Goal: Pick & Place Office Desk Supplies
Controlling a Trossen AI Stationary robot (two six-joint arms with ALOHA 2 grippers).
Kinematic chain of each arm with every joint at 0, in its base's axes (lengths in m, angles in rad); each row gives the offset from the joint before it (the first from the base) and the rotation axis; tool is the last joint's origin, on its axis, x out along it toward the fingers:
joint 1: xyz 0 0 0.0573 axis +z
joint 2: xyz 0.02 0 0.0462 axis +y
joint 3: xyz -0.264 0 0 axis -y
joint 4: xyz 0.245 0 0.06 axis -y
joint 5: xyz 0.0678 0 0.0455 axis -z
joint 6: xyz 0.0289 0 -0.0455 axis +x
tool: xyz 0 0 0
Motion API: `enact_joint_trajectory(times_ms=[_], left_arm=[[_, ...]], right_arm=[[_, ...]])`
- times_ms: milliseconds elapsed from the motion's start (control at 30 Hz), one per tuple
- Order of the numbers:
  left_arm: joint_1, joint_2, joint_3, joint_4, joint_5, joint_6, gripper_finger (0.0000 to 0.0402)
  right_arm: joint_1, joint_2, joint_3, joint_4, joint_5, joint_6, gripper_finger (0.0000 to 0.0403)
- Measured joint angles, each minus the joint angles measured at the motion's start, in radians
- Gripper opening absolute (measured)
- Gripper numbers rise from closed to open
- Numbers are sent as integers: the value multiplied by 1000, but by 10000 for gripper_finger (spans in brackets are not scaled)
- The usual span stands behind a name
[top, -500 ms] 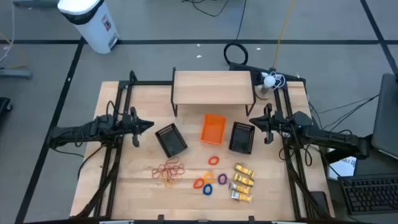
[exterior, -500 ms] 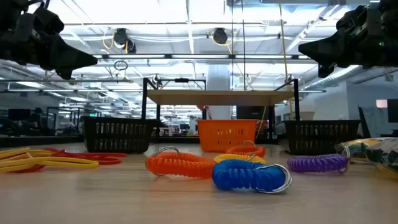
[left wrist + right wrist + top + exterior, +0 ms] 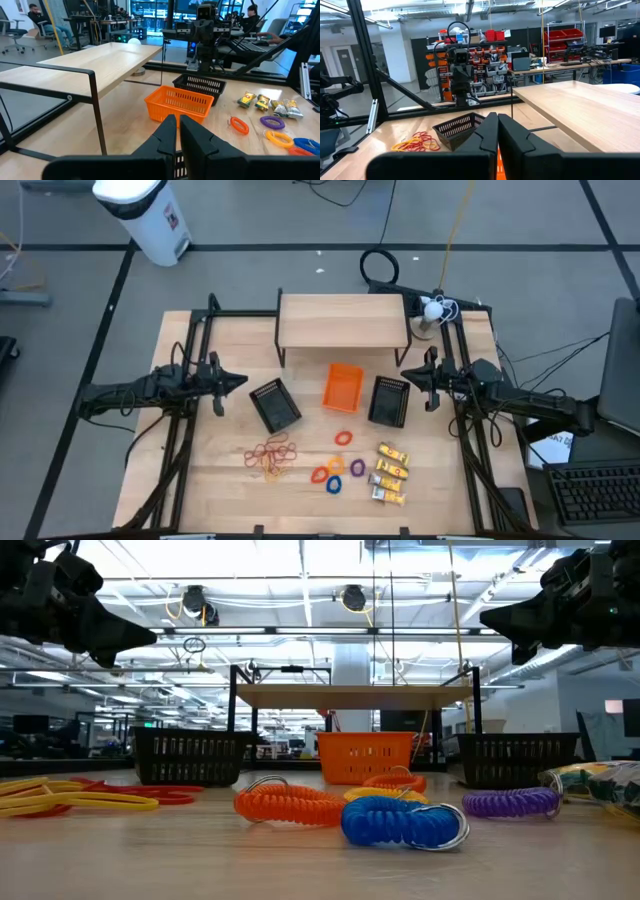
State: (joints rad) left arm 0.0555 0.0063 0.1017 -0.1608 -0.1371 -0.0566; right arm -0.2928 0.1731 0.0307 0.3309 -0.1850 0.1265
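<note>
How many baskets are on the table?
3: a black basket left of the orange basket, which sits just in front of the shelf, and another black basket on its right.

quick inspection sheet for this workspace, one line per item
surface: wooden table with a raised shelf at the back
job's things: rubber bands, coil rings, yellow packets, all loose on the table
clutter: orange bin, two black mesh bins
grippers: left gripper and right gripper both shut, holding nothing, raised
cables: coiled cable on the floor behind
surroundings: white trash can; people at desks
</note>
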Motion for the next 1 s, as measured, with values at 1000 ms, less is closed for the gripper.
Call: enact_joint_trajectory(times_ms=[1000], left_arm=[[0, 0, 0, 1, -2, 33, 26]], right_arm=[[0, 0, 0, 0, 0, 0, 0]])
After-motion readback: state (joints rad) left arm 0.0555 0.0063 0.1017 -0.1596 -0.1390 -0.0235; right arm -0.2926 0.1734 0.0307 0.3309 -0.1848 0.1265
